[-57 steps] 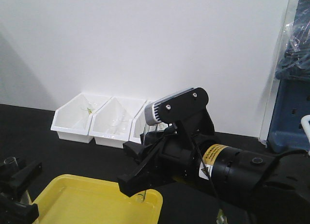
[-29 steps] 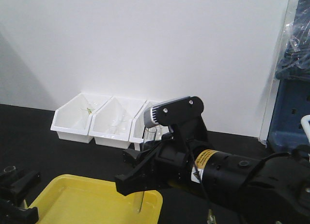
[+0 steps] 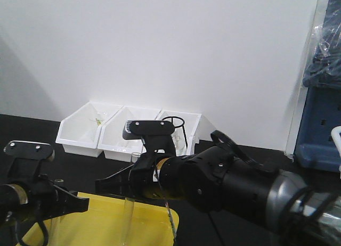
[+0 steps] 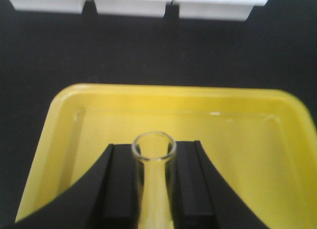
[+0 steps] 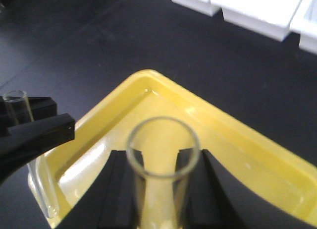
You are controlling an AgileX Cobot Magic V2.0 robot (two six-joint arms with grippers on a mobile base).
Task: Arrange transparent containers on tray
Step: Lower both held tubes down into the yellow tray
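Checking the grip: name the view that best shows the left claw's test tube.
Left wrist view: the test tube sits centred, pinched between the left claw's fingers. Right wrist view shows it small at the left edge; the front view hardly shows it.

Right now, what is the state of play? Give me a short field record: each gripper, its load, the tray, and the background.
Left gripper: shut on a test tube, open end up
Right gripper: shut on a second test tube, also upright
Tube position: both over the yellow tray; contact with its floor cannot be told
Tray floor: no tubes lying on the part in view
Background: three white bins on the black table, against the wall
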